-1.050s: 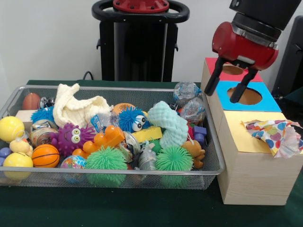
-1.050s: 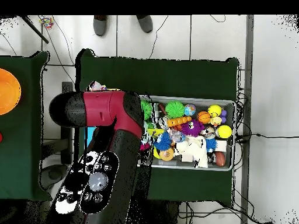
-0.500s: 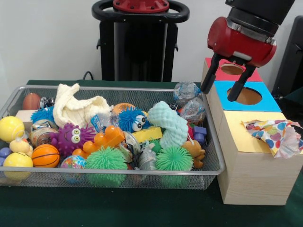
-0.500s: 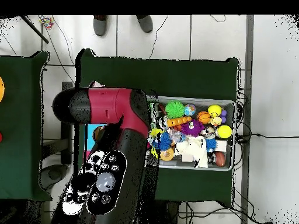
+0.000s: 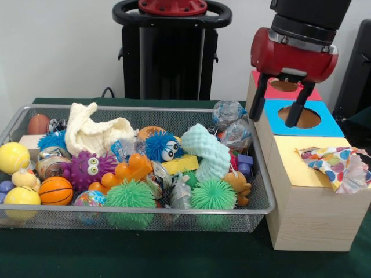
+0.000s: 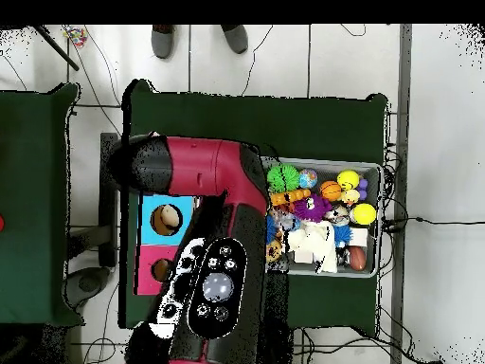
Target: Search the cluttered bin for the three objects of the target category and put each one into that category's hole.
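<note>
- The bin (image 5: 11,130), a wire mesh tray, fills the left and middle of the front view, heaped so that most toys lie partly under others; that is why a search is needed
- At its left end sit a yellow ball (image 5: 13,156) and a small basketball (image 5: 55,190), low against the mesh wall
- A cream cloth (image 5: 93,134) is draped over the back left, likely hiding things beneath it
- Spiky toys lie scattered: a purple one with eyes (image 5: 88,168), a blue one with eyes (image 5: 162,146), two green ones (image 5: 130,196) at the front wall
- A mint foam piece (image 5: 207,152) arches over the middle right, resting on the pile
- Two crinkly wrapped balls (image 5: 229,113) perch at the back right corner, just beside the box
- The gripper (image 5: 276,112) hangs above the seam between bin and box, jaws spread wide and holding nothing; I judge it is heading for a pick
- The target category cannot be told from the pictures, so which toys count is unclear
- The wooden box (image 5: 301,214) stands touching the bin's right side, keeping the holes close: a red panel hole (image 5: 285,86) at the back, a blue panel hole (image 5: 301,117) in the middle
- A patterned cloth (image 5: 339,162) lies on the yellow panel, hanging over the right edge; whether it covers a hole cannot be told
</note>
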Controlling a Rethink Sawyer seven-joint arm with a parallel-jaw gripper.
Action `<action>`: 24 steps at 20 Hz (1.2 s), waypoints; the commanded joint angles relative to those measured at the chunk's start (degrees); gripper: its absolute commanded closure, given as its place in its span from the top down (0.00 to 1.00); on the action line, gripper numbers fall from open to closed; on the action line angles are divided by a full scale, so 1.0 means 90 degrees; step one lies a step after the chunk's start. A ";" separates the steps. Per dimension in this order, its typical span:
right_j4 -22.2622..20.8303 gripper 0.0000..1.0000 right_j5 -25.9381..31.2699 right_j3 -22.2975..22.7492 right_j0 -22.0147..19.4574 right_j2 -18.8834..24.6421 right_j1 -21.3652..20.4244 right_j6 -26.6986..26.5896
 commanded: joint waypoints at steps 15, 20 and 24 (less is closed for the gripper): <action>-0.0184 1.00 -0.0533 0.1054 -0.0463 0.1893 -0.0180 0.0288; -0.0306 1.00 -0.0493 0.0641 -0.0278 0.1727 0.0021 0.0543; -0.0381 1.00 -0.0256 0.0188 -0.0262 0.1723 0.0268 0.0411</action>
